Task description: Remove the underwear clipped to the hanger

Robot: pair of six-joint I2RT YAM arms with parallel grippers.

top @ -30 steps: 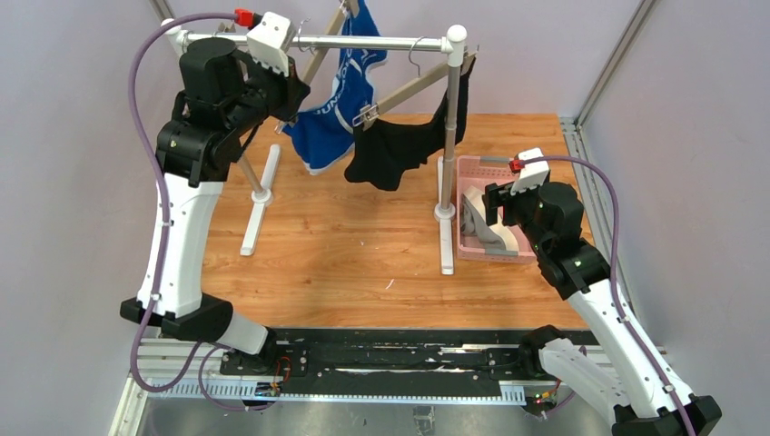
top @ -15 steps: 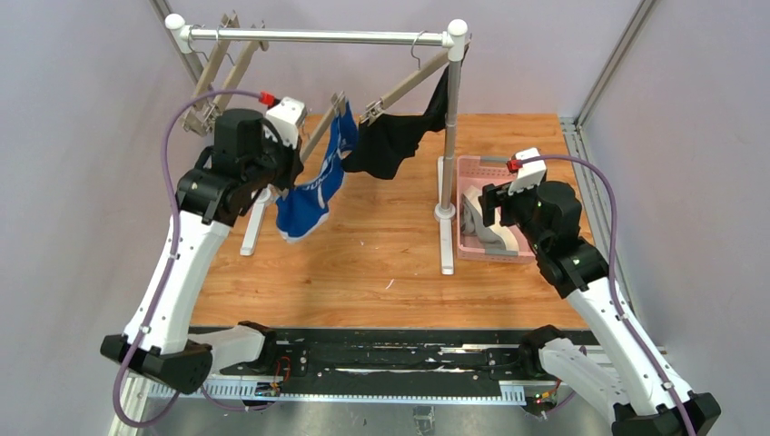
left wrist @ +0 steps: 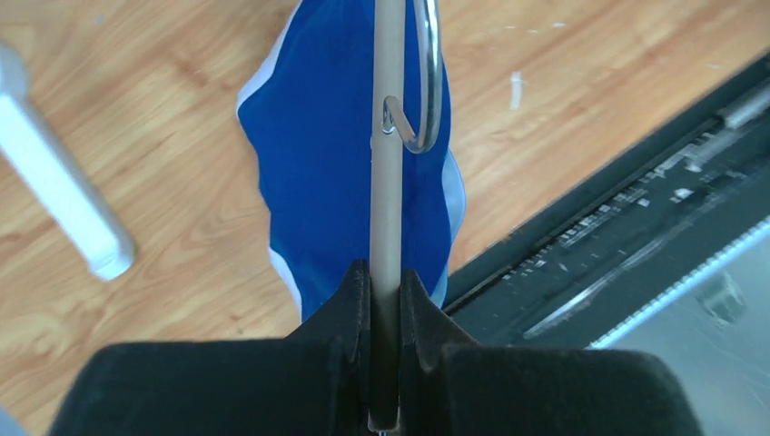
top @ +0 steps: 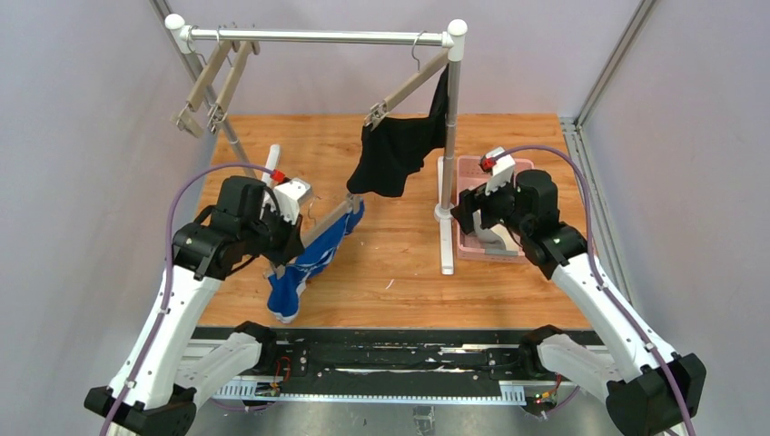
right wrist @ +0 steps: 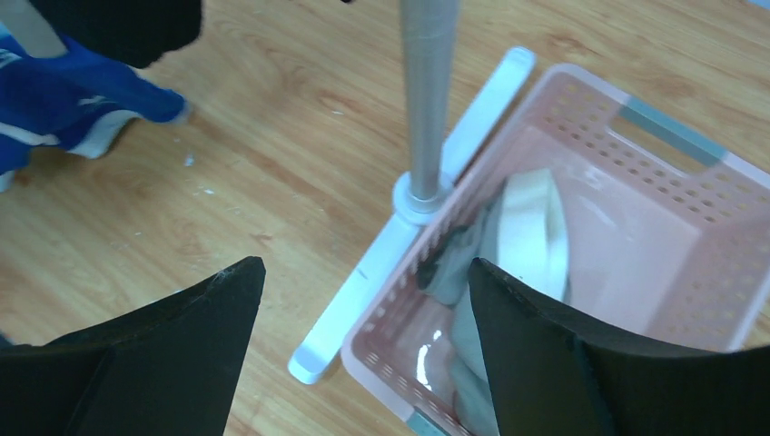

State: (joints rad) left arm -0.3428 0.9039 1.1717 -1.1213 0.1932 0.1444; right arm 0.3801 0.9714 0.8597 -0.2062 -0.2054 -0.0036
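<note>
My left gripper [left wrist: 386,282] is clamped tight on a wooden hanger [left wrist: 389,136], and the blue briefs [left wrist: 318,173] dangle from it low over the table [top: 399,254]. My right gripper [right wrist: 363,268] gapes empty above the basket [right wrist: 636,154], which holds the grey briefs [right wrist: 531,227]. The black briefs [top: 395,154] hang clipped under the rail [top: 318,36].

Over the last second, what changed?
Left gripper, shut on the hanger, carried it and the blue briefs off the rail, down toward the near edge. Right gripper edged toward the rack post, open. Black briefs still clipped up; grey briefs still in basket.
</note>
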